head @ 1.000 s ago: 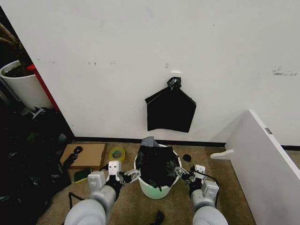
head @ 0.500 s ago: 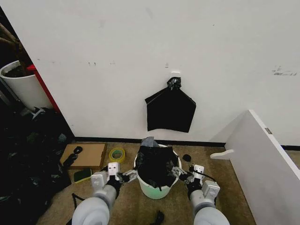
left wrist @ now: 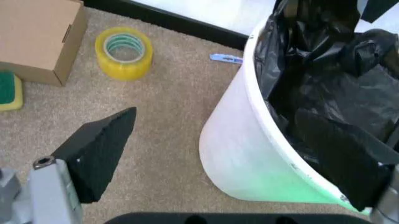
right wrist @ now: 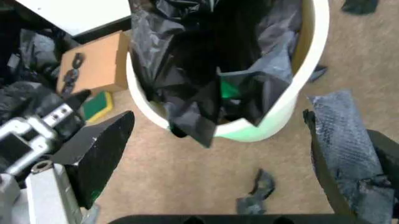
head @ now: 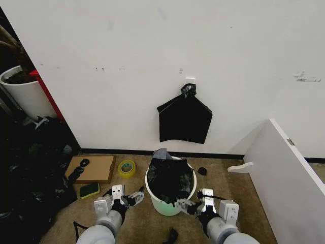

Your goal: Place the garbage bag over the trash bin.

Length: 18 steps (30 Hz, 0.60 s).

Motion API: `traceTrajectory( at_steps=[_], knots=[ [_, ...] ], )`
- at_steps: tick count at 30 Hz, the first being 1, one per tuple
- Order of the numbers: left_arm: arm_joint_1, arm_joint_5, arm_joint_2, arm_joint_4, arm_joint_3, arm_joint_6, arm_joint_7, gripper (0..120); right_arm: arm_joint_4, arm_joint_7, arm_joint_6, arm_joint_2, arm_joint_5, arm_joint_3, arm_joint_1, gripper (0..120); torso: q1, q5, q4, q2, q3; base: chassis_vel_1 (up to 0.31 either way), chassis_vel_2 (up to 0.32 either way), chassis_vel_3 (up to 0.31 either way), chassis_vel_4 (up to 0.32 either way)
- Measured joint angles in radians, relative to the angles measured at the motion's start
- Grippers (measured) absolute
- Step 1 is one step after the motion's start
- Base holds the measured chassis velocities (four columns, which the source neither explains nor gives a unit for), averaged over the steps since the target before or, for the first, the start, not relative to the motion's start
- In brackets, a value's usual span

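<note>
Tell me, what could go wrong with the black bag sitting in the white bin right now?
The garbage bag is bunched loosely inside the trash bin, not folded over the rim, so it may slump down inside. Both end effectors, left and right, are open beside the bin and hold nothing, so nothing keeps the bag up. One flap hangs over the rim near the right end effector; a careless grab there might tug the bag out or tip the bin.

Head view: I looked forward and down from high, facing the wall.
Wrist views: I sat close, looking down.
Shared: the trash bin point(head: 170, 193) point(left wrist: 249, 154) point(right wrist: 293, 79).
</note>
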State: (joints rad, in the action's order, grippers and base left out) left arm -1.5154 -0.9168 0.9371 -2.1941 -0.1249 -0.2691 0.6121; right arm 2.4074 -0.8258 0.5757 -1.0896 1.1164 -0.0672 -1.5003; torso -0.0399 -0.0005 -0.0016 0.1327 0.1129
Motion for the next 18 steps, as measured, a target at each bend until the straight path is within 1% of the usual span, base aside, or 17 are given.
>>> traceTrajectory(
  at_steps=[2, 6, 10, 15, 17, 18],
  knots=[
    [-0.002, 0.002, -0.006, -0.006, 0.004, 0.0, 0.0, 100, -0.008, -0.059, 0.013, -0.017, 0.093, 0.008, 0.036, 100, 0.0, 0.0, 0.0002, 0.0, 0.0, 0.0, 0.0, 0.0, 0.0],
    [-0.006, 0.013, -0.015, -0.018, 0.007, -0.001, 0.0, 100, -0.062, -0.136, 0.01, -0.05, 0.174, 0.033, 0.095, 100, 0.0, 0.0, 0.0001, 0.0, 0.0, 0.0, 0.0, 0.0, 0.0],
    [-0.009, 0.017, -0.017, -0.027, 0.008, -0.003, -0.001, 100, -0.105, -0.166, -0.008, -0.072, 0.202, 0.041, 0.123, 100, 0.0, 0.0001, 0.0001, 0.0, 0.0, 0.0, 0.0, 0.0, 0.0],
    [-0.01, 0.019, -0.016, -0.032, 0.008, -0.004, 0.0, 100, -0.142, -0.169, -0.018, -0.092, 0.201, 0.053, 0.147, 100, 0.0, 0.0, 0.0, 0.0, 0.0, 0.0, 0.0, 0.0, 0.0],
    [-0.009, 0.021, -0.014, -0.033, 0.01, -0.004, 0.0, 100, -0.171, -0.17, -0.023, -0.104, 0.195, 0.061, 0.162, 95, 0.0, -0.0001, 0.0, 0.0, 0.0, 0.0, 0.0, 0.0, 0.0],
    [-0.009, 0.021, -0.013, -0.034, 0.011, -0.005, 0.0, 100, -0.18, -0.17, -0.025, -0.106, 0.192, 0.063, 0.166, 91, 0.0, 0.0, 0.0, 0.0, 0.0, 0.0, 0.0, 0.0, 0.0]
  ],
)
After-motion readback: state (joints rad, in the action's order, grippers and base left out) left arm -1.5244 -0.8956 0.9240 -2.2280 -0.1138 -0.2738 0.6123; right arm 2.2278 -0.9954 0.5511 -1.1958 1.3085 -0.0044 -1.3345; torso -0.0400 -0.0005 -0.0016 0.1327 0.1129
